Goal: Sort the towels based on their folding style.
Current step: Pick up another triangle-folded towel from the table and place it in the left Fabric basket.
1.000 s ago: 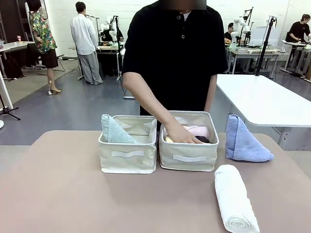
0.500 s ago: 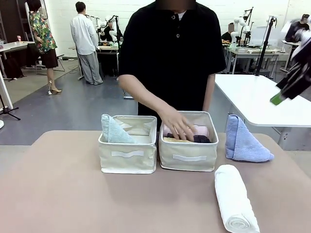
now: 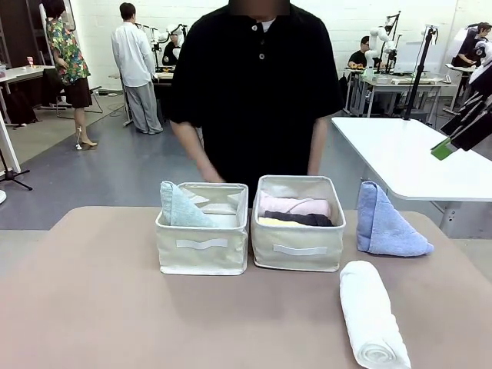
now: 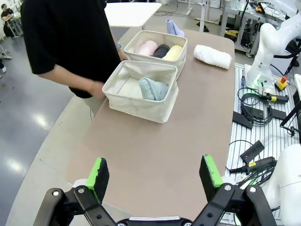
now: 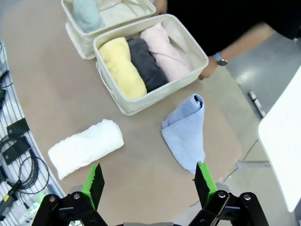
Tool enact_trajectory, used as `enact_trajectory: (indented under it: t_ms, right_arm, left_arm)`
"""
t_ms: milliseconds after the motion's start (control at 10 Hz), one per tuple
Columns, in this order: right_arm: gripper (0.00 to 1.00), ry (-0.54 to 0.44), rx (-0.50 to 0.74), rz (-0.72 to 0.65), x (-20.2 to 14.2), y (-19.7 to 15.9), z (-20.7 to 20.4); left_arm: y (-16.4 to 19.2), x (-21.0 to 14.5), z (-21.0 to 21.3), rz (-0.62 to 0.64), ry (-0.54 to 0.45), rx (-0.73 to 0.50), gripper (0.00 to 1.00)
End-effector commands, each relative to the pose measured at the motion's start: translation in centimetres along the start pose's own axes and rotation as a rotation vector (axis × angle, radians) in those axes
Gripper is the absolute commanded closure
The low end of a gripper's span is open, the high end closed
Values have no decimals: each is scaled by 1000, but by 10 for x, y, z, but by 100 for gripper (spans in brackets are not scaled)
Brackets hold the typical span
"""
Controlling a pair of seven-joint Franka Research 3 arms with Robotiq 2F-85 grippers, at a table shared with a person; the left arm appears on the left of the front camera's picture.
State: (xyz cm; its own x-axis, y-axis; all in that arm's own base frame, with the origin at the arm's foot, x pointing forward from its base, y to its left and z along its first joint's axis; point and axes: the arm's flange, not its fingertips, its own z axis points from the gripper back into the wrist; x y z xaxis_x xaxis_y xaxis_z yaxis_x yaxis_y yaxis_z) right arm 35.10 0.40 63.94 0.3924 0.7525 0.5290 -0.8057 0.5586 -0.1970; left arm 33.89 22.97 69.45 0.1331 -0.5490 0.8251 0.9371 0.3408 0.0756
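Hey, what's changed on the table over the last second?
The person's hand lifted off the rolled towels in the right bin and drew back behind the bins. The right gripper, open, swung into the front view at upper right. The rolled towels, mint triangle, blue triangle and white roll stayed put.

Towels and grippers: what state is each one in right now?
Pink towel: rolled, in right bin.
Grey towel: rolled, right bin.
Yellow towel: rolled, right bin.
Mint towel: folded, in left bin.
Blue towel: folded, on table.
White towel: rolled, on table.
Left gripper: open, empty.
Right gripper: open, empty.
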Motion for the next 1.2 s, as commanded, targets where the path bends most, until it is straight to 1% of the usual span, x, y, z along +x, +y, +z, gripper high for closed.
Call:
enact_trajectory:
  t_ms: [0, 100, 200, 300, 400, 500, 700, 900, 1000, 1100]
  right_arm:
    - [0, 22, 9, -7, 1, 1, -5]
    - [0, 0, 0, 0, 0, 0, 0]
    - [0, 160, 75, 104, 20, -15, -27]
    - [0, 268, 151, 143, 43, -32, -55]
    - [0, 354, 173, 196, 63, -45, -78]
    - [0, 403, 173, 236, 81, -58, -97]
    - [0, 450, 146, 289, 98, -75, -127]
    - [0, 462, 124, 403, 99, -102, -165]
    - [0, 444, 159, 399, 96, -113, -181]
    - [0, 448, 190, 410, 91, -119, -193]
  left_arm:
    - [-1, 2, 1, -7, -9, 6, 0]
    - [-1, 2, 1, -7, -9, 6, 0]
    - [-1, 2, 1, -7, -9, 6, 0]
    - [-1, 2, 1, -7, -9, 6, 0]
    - [-1, 2, 1, -7, -9, 6, 0]
    - [-1, 2, 1, -7, -9, 6, 0]
    - [-1, 2, 1, -7, -9, 6, 0]
    - [-1, 2, 1, -7, -9, 6, 0]
    - [-1, 2, 1, -7, -9, 6, 0]
    - [-1, 2, 1, -7, -9, 6, 0]
